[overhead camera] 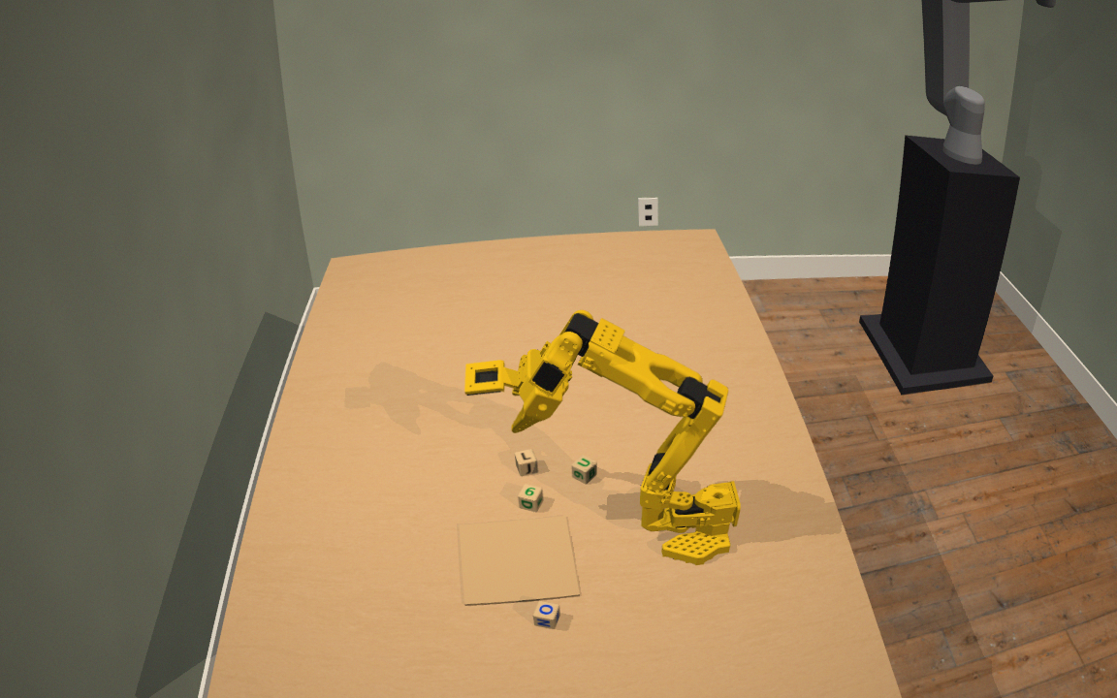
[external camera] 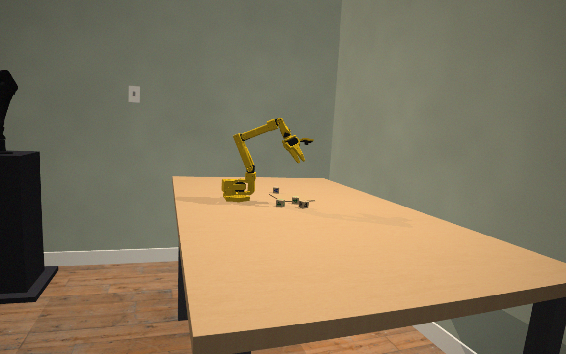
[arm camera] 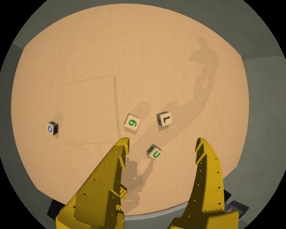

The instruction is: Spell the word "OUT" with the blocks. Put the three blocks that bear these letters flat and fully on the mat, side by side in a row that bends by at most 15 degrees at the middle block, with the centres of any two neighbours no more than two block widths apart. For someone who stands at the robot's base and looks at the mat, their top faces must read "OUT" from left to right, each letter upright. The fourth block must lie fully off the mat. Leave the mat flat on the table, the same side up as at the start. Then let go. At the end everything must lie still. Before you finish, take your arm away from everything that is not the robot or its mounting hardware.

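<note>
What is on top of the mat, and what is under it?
No block lies on the mat; all four stand off it. It lies flat on the table; the part of the tabletop it covers cannot be seen.

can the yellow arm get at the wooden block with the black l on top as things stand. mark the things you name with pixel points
Probably yes: the yellow arm's open pincer (overhead camera: 493, 412) (external camera: 301, 162) (arm camera: 162, 140) hangs above the table, and nothing stands between it and the black-lettered wooden block (overhead camera: 525, 461) (external camera: 303, 204) (arm camera: 165, 118).

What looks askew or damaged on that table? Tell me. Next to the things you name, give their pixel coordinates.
Nothing looks damaged. The four blocks sit loose at differing angles around the mat (overhead camera: 518, 560) (arm camera: 89, 111), none on it, which fits a word not yet spelled.
</note>
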### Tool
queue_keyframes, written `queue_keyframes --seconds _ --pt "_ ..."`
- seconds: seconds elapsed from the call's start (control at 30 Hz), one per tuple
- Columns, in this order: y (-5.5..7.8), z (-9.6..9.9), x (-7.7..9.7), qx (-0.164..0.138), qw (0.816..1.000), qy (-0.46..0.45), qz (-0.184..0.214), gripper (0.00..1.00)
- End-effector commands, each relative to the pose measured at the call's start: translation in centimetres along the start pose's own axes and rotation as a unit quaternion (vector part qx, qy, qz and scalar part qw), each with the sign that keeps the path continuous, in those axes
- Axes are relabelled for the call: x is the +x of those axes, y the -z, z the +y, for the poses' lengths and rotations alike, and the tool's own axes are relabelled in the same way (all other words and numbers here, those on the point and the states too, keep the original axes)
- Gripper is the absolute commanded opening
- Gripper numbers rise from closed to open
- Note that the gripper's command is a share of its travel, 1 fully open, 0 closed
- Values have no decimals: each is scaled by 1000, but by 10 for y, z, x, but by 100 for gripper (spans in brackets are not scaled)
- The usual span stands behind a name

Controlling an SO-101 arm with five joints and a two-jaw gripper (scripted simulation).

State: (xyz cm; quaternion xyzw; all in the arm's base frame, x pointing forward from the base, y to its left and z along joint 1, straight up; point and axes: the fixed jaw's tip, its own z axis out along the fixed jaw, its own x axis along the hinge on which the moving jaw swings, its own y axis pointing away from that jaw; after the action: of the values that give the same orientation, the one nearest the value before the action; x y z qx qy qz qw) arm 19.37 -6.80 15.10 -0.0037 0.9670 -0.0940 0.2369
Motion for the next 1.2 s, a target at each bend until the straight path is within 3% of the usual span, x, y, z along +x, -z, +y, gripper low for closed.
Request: queue_keyframes --seconds 0.0,0.3,0.53,1.0,1.17 --pt "7 -1 -9 6 998 -62 -30 32" --pt "4 1 -12 0 986 -165 -31 32" --pt "3 1 -13 -2 980 -195 -31 32" --pt "3 1 -14 -3 977 -210 -30 32" --pt "-5 2 -11 -6 978 -210 -9 32"
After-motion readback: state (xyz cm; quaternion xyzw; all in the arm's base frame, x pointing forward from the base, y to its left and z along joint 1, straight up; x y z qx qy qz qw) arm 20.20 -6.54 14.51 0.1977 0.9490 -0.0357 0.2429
